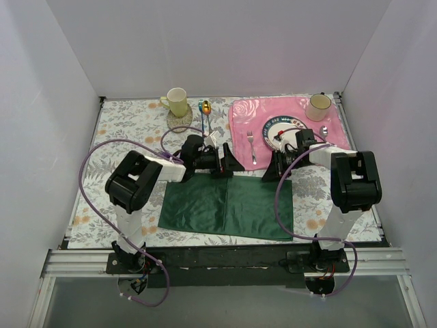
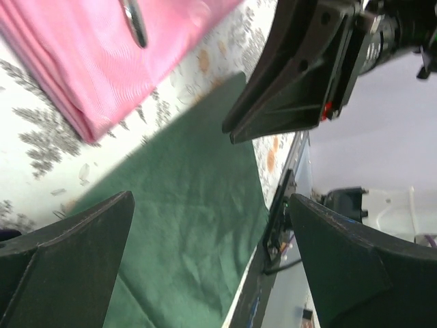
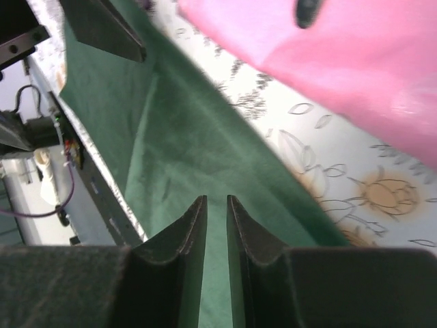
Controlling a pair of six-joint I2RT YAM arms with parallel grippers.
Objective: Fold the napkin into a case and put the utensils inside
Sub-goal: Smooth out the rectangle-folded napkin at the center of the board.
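Napkin (image 1: 225, 205) (dk grn) beside pink placemat (image 1: 240, 117)

Left hand (image 2: 212, 212) wide; right hand (image 3: 216, 203) narrow.

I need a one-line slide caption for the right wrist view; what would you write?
Right gripper, fingers narrowly apart, over the dark green napkin, with the pink placemat beyond.

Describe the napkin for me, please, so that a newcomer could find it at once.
On the flowered tablecloth, look at the middle of the near edge. The napkin lies spread there: a plain dark green cloth with a crease down its middle, unlike the pink rose-patterned placemat behind it.
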